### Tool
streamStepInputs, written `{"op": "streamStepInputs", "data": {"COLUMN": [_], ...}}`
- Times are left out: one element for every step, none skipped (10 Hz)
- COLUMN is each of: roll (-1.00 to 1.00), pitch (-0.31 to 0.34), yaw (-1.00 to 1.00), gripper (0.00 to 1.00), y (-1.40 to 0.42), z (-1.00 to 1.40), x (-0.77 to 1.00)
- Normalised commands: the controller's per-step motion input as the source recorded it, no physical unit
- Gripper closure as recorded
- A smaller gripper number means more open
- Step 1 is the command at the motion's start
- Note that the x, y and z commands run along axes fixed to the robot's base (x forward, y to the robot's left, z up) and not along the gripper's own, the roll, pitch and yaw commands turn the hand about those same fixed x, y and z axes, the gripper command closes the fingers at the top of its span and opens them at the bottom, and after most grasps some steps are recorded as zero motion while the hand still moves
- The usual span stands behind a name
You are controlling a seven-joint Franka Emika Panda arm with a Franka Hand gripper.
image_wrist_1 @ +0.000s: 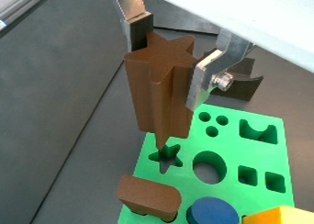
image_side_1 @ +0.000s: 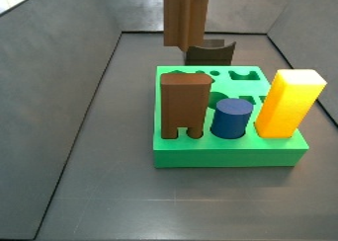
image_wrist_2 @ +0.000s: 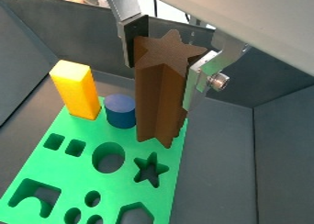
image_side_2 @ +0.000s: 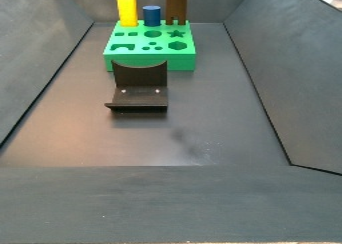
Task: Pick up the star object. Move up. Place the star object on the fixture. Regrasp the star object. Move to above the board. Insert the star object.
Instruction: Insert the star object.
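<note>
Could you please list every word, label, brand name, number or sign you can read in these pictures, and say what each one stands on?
None: no readable text shows in any view.
The thick bright green board, the yellow block, the blue cylinder and the dark fixture are all unmarked.
The gripper, its jaws shut on the reddish-brown star object above the board, bears no label either.
</note>
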Motion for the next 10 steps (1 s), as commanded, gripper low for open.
{"op": "streamStepInputs", "data": {"roll": [0.09,0.11,0.1,0.09,0.05,0.0,0.0,0.0,0.0,0.0], "pitch": [-0.114,-0.116,-0.11,-0.094,-0.109,-0.067,-0.041,-0.019,-0.009,-0.013], "yaw": [-0.14,-0.13,-0.1,0.0,0.0,0.0,0.0,0.0,0.0,0.0], "gripper": [1.0,1.0,1.0,1.0,1.0,1.0,1.0,1.0,1.0,1.0], "y": [0.01,0.01,0.06,0.07,0.04,0.1,0.08,0.07,0.07,0.06], "z": [-0.12,-0.16,-0.18,-0.23,-0.31,-0.45,-0.47,-0.49,-0.46,-0.42], "x": [0.0,0.0,0.0,0.07,0.09,0.12,0.11,0.09,0.06,0.06]}}
